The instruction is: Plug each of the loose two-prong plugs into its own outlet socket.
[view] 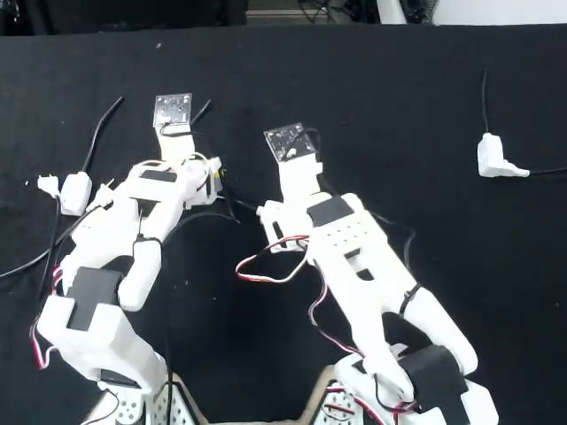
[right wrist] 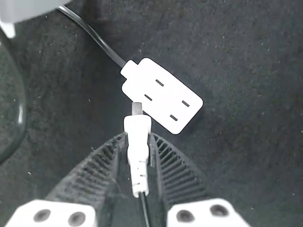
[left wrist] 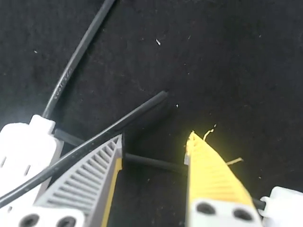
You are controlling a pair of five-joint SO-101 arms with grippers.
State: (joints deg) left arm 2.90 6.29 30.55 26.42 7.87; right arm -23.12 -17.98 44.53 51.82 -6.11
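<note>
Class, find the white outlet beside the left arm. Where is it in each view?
High view: outlet just left of the left arm.
Left wrist view: outlet next to the grey finger of the left gripper.
Right wrist view: a second outlet, ahead of the plug in the right gripper.
Shared landmark: the outlet's black cord.

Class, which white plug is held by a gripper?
The plug clamped in the right gripper, its tip at the four-slot outlet block. The other plug lies loose, untouched, far right on the table.
</note>
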